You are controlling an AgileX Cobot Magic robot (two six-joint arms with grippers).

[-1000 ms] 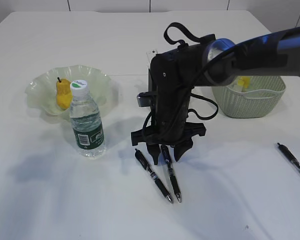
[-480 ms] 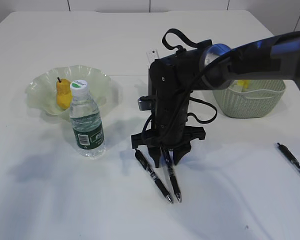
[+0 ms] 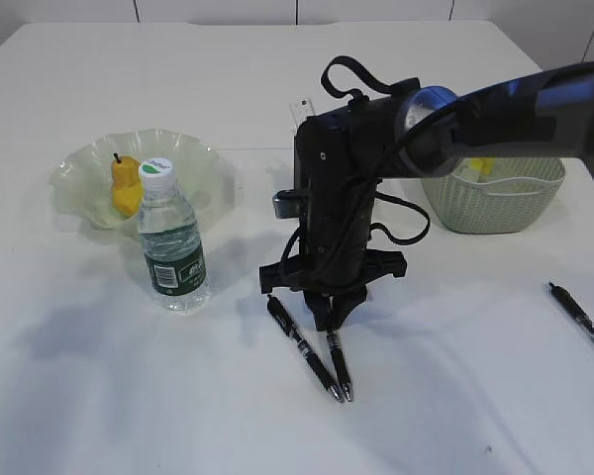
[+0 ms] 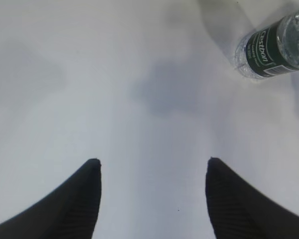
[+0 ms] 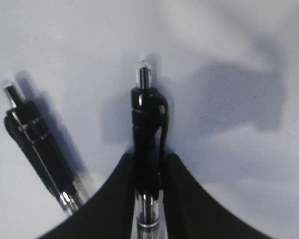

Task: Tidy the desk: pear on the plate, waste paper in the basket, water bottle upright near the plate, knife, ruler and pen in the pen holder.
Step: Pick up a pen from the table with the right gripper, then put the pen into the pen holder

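My right gripper (image 3: pixel 327 315) (image 5: pixel 147 162) is shut on a black pen (image 3: pixel 338 364) (image 5: pixel 146 127) that lies on the white desk (image 3: pixel 99 396). A second black pen (image 3: pixel 304 348) (image 5: pixel 37 144) lies just left of it. A third pen (image 3: pixel 581 320) lies at the right edge. The yellow pear (image 3: pixel 125 184) sits on the pale green plate (image 3: pixel 84 163). The water bottle (image 3: pixel 171 240) (image 4: pixel 273 44) stands upright in front of the plate. The green basket (image 3: pixel 495 198) holds yellow waste paper (image 3: pixel 482 163). My left gripper (image 4: pixel 152 164) is open and empty over bare desk. The pen holder is hidden behind my right arm.
My right arm reaches in from the upper right and covers the middle of the desk. A clear ruler tip (image 3: pixel 302 107) sticks up behind the arm.
My right gripper's fingers have closed from open onto the right-hand pen of the pair. That pen has shifted slightly. The left arm has not visibly moved.
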